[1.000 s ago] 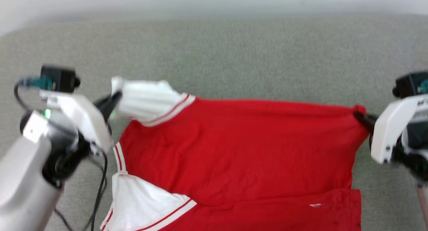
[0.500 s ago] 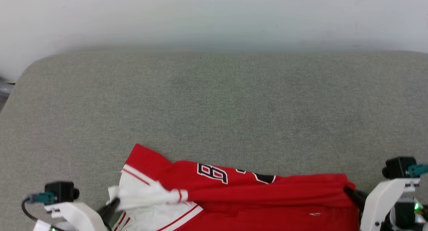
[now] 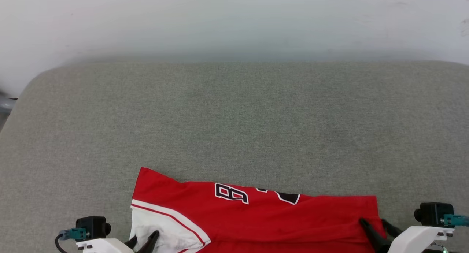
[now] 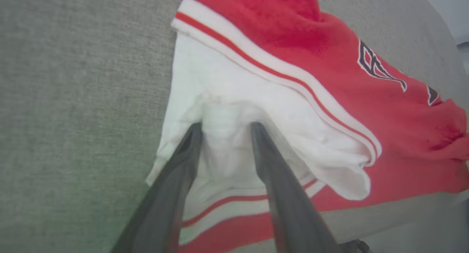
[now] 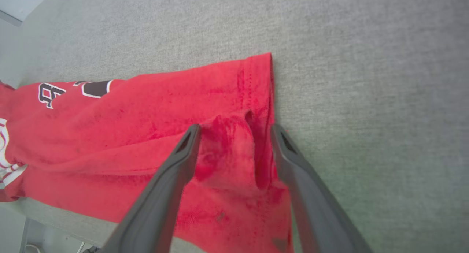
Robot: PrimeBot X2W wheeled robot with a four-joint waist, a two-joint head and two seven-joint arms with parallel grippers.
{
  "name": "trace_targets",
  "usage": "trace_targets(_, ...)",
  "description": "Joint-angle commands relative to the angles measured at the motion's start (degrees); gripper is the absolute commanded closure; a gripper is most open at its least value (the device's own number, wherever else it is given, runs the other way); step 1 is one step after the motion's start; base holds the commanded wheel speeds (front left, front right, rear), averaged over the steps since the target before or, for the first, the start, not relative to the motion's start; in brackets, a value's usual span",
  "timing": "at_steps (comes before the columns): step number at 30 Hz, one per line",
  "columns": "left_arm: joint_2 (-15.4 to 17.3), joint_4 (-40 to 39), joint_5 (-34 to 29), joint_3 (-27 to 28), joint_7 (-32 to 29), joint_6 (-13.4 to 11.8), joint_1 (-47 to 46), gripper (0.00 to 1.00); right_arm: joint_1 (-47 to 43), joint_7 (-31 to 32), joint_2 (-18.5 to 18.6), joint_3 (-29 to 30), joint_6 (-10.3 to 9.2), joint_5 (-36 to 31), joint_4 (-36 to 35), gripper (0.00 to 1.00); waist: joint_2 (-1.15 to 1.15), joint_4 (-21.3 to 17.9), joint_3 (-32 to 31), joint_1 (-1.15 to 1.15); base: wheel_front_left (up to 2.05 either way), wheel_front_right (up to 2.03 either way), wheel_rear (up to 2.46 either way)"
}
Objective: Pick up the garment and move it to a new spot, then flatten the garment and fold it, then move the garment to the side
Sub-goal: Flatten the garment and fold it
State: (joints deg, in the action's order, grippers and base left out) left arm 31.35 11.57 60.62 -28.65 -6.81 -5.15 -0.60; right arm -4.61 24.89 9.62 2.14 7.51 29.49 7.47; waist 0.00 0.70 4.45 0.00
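Grey fabric covers the wide surface (image 3: 234, 117), and a white wall (image 3: 234, 22) stands behind it. The red jersey (image 3: 274, 220) lies at the near edge and reaches from one gripper to the other. Its numbers are on the side far from them. The left gripper (image 3: 144, 237) is open, with a bump of white sleeve (image 4: 227, 99) between its fingers. The right gripper (image 3: 373, 223) is open too, with a red fold of the jersey's corner between its fingers.

The garment (image 3: 256, 216) is soft, matt knit cloth, stitched along its hem. The bench (image 3: 234, 117) is covered in coarse, matt grey woven fabric. The fingers of the left pincer (image 4: 225, 126) and right pincer (image 5: 235, 127) look like smooth, dull dark plastic.
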Motion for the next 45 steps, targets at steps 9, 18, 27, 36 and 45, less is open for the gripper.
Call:
trace_targets(9,0.1,-3.5,-6.9,1.2,10.3,0.4,-3.6,0.0,-1.1,-3.8,1.0,1.7,-0.04,-0.8,-6.3,0.0,0.0,-0.6,-1.3,0.0,0.0,0.0,0.0)
trace_targets(18,-0.3,-8.0,-17.7,2.8,20.9,-3.3,-5.8,0.0,-1.6,9.6,5.3,5.5,-0.05,-1.5,-9.5,0.0,0.0,-0.2,-0.5,0.0,0.0,0.0,0.0)
trace_targets(27,-5.3,-16.2,-28.6,9.3,22.1,-6.8,-3.6,0.0,-0.2,17.8,5.7,3.7,-0.05,-0.3,-9.9,0.0,0.0,2.6,2.7,0.0,0.0,0.0,0.0)
trace_targets(36,-9.3,-18.8,-34.9,13.3,22.0,-3.8,-3.2,0.0,0.4,21.1,4.2,0.0,-0.04,2.4,-3.2,0.0,0.0,5.0,6.3,0.0,0.0,0.0,0.0)
trace_targets(45,-11.9,-17.3,-38.0,15.7,22.0,-2.2,-2.0,0.0,0.6,21.0,4.5,-0.7,-0.04,4.3,-1.7,1.0,0.0,4.6,5.0,0.0,0.0,0.0,0.0)
